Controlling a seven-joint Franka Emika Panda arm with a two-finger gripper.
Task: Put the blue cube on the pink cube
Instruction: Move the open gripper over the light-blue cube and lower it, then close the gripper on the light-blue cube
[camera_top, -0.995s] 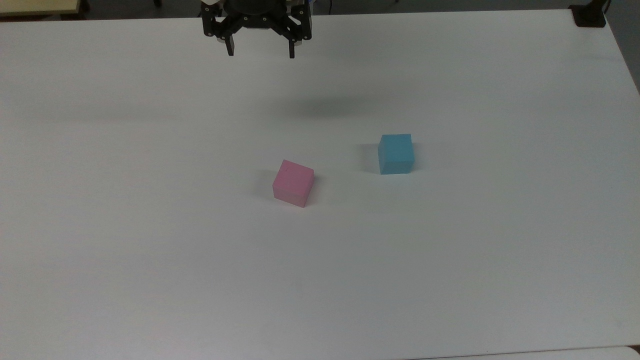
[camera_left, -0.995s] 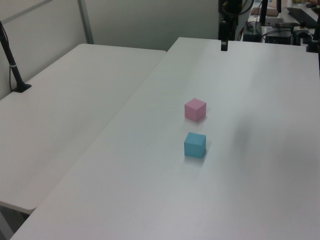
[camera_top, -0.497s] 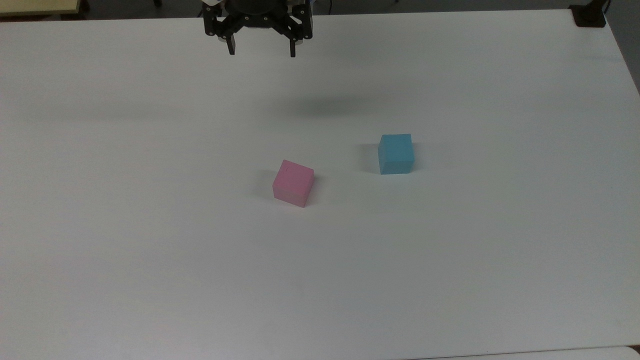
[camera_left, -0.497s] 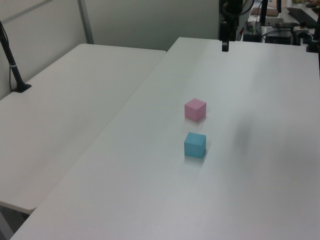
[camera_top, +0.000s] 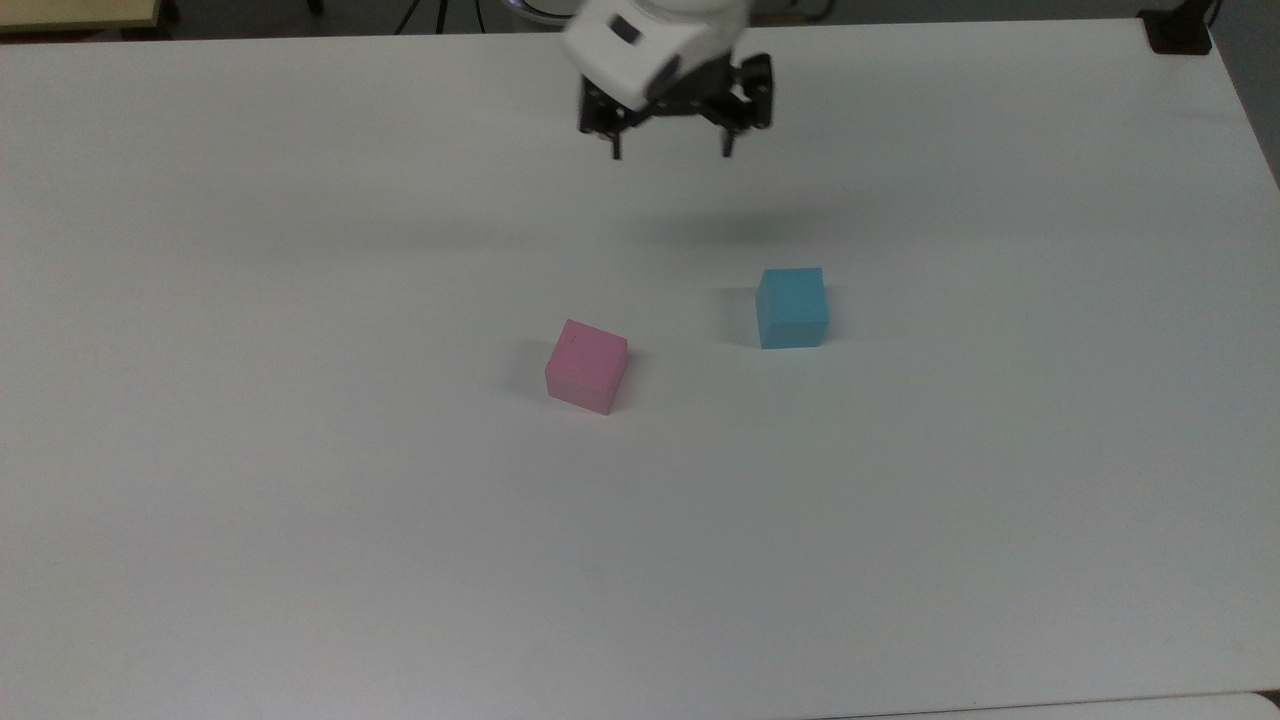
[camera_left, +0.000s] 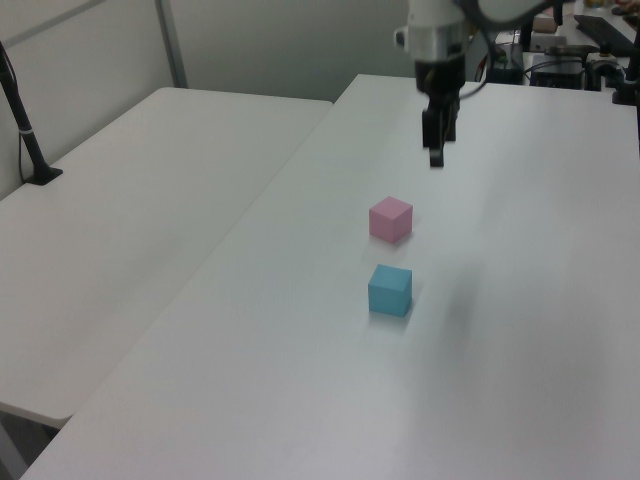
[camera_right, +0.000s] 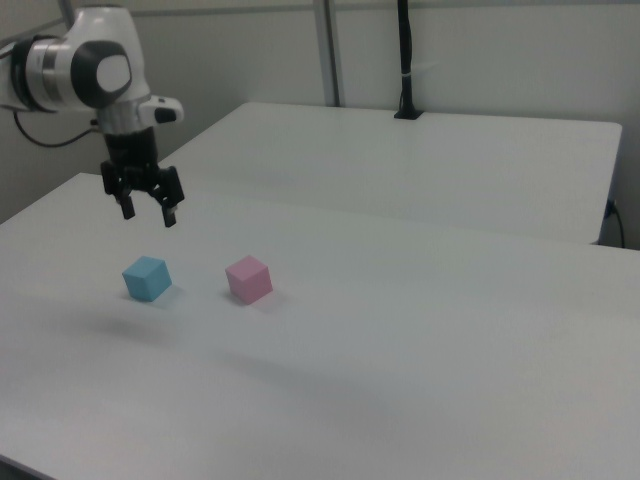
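Pink cube: pink cube (camera_top: 587, 366) sits on the white table (camera_top: 300, 520), nearest the camera in the top view, rotated a little so one corner faces forward; same spot as half a second ago. Nothing rests on it.

Blue cube: blue cube (camera_top: 792, 307) stands flat on the table, to the pink cube's right and slightly behind it in the top view, well apart from it. In the right view the blue cube (camera_right: 147, 278) is to the left of the pink cube (camera_right: 248, 279); in the left view the blue cube (camera_left: 390, 290) lies nearer the camera than the pink cube (camera_left: 390, 219). It has not moved either.

Gripper: gripper (camera_top: 671, 154) hangs above the table behind the blue cube, fingers spread wide with nothing between them. In the right view the gripper (camera_right: 147, 211) hovers just above and behind the blue cube; the left view places the gripper (camera_left: 436, 158) beyond the pink cube.

Change: half a second ago the gripper hung near the table's far edge, off to the top view's left; it has since swung across toward the blue cube and come forward.

Meaning: this looks like the approach for the pick. Both cubes are untouched, so lining up over the blue cube, descending and closing are all still ahead.
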